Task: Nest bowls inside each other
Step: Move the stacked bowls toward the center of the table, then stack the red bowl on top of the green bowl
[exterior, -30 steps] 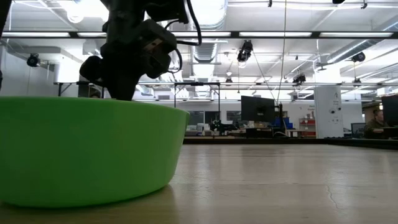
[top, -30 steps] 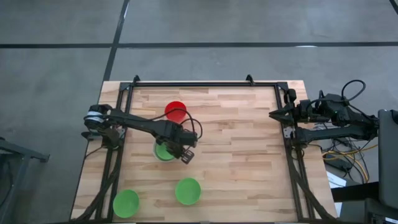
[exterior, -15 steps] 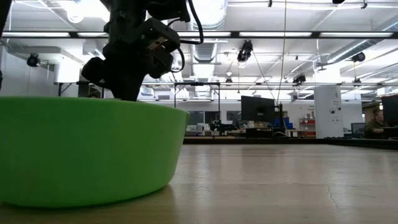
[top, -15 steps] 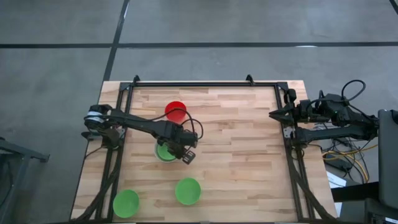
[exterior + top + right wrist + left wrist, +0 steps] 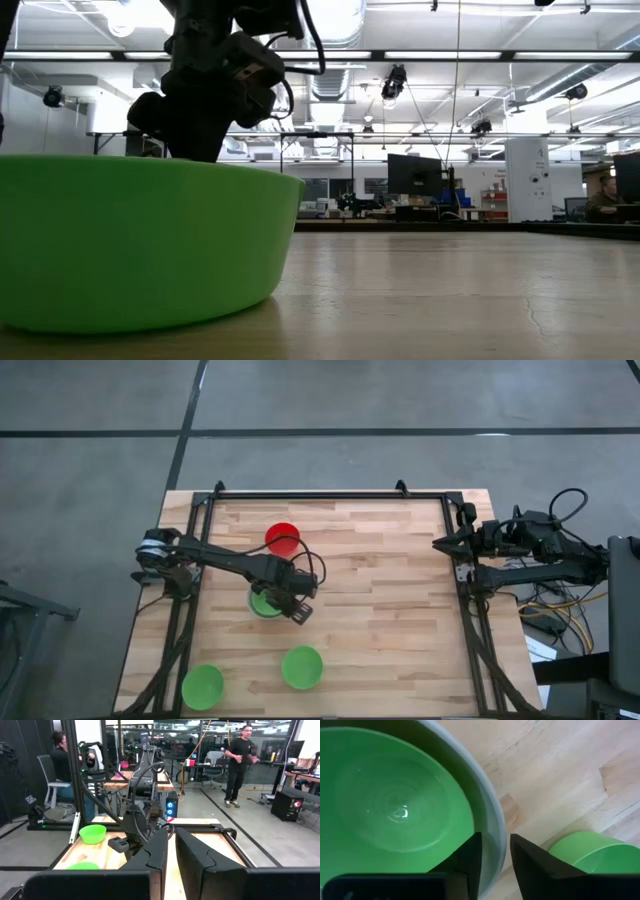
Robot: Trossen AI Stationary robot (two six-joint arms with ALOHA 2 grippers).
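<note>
A bright green bowl (image 5: 395, 800) sits nested inside the pale grey-white bowl (image 5: 492, 820), left of the table's middle (image 5: 263, 603). My left gripper (image 5: 495, 837) points steeply down over their right rim and is open. One finger stands inside above the green bowl and the other outside, with the grey rim in the gap. The red bowl (image 5: 283, 538) stands farther back. Two more green bowls (image 5: 302, 667) (image 5: 203, 686) rest near the front edge. My right gripper (image 5: 440, 544) waits shut at the table's right edge.
The table's dark metal frame (image 5: 330, 495) runs along its far and side edges. In the low view a green bowl (image 5: 140, 250) fills the near left and hides the left gripper's fingers. Bare wood (image 5: 390, 610) lies between the bowls and the right arm. People (image 5: 240, 755) stand beyond the table.
</note>
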